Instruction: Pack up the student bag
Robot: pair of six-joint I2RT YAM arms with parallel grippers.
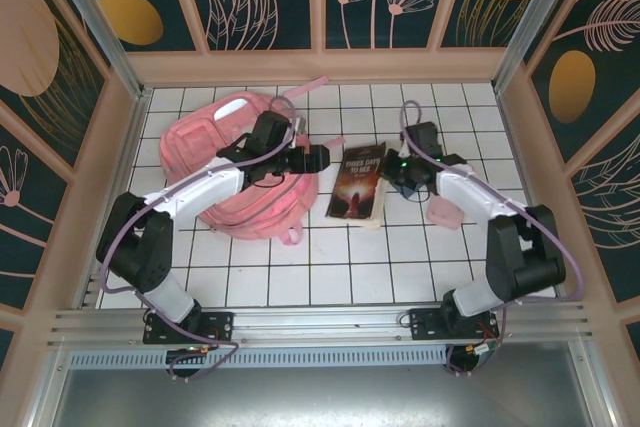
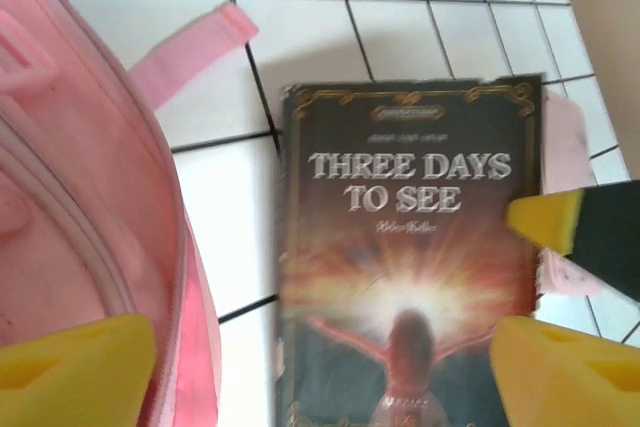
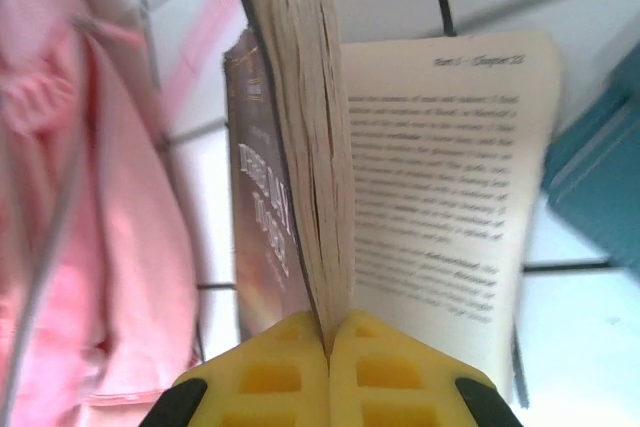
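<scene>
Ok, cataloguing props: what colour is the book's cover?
Dark with an orange glow; book clearest in left wrist view.

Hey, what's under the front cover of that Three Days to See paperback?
The right arm's shut jaws hold up the dark paperback book's cover with a thick block of pages; beneath lies a white printed page. Whatever is under that page is covered.

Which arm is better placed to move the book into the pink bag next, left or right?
Right, most likely. The right claw is shut on the page block of the book. The left claw hangs open above the book beside the student bag, holding nothing.
</scene>
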